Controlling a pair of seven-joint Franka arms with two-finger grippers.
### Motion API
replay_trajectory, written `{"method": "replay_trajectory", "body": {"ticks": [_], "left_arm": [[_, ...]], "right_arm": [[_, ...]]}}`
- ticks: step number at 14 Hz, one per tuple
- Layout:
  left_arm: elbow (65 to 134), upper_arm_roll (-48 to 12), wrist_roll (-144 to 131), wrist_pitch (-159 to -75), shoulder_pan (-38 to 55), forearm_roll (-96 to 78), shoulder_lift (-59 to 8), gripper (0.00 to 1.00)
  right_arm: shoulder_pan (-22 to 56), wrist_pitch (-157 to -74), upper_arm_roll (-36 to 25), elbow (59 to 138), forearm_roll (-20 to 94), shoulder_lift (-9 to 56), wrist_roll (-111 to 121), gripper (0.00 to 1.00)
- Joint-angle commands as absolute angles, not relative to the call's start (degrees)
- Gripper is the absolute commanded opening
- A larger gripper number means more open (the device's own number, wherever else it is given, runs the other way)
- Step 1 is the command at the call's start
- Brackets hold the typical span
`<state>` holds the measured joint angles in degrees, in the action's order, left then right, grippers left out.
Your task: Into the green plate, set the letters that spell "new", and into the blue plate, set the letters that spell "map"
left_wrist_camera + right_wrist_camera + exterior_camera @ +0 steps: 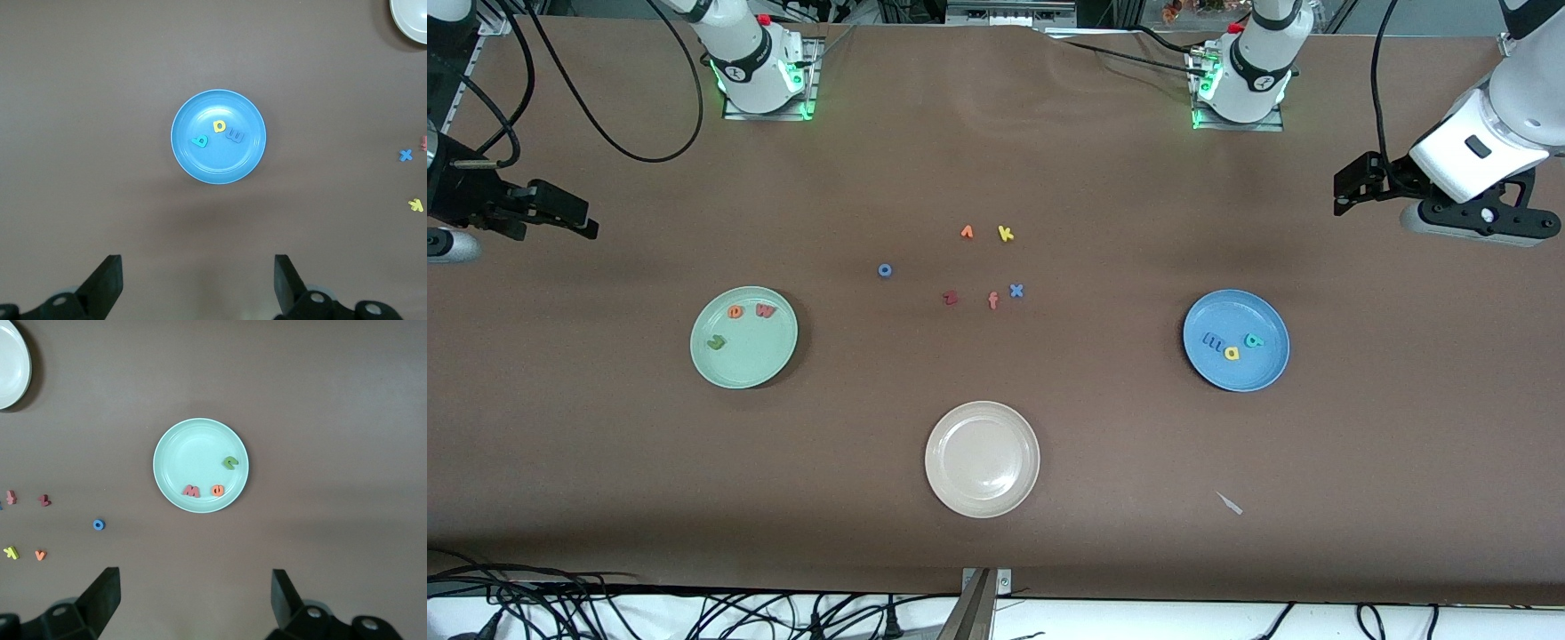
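While the left wrist view shows the blue plate [218, 170], the right (alone) shows the green plate [180, 453].

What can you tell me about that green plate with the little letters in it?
The green plate is round, shallow and pale mint, smooth like plastic, lying flat on the brown table toward the right arm's end. Three small foam letters rest inside it, apart from each other: an olive n, an orange e and a pinkish-red w. No gripper touches it.
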<state>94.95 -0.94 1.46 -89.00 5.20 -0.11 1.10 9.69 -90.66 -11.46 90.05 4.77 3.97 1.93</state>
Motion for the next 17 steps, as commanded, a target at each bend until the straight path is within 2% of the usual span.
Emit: {"method": "replay_trajectory", "body": {"ticks": [1, 11, 17], "left_arm": [[93.08, -0.79, 1.05, -87.63, 5.45, -0.88, 0.35, 1.0], [93.08, -0.79, 1.05, -87.63, 5.45, -0.79, 0.26, 1.0], [93.08, -0.79, 1.05, -87.63, 5.45, -0.88, 0.26, 1.0]], "right_arm": [[9.58, -92.62, -11.34, 90.35, 6.15, 6.32, 2.46, 1.0], [10.02, -93.08, -11.25, 90.26, 6.24, 6.94, 2.29, 1.0], [10.28, -93.95, -10.99, 90.18, 2.2, 6.94, 2.46, 1.0]]}}
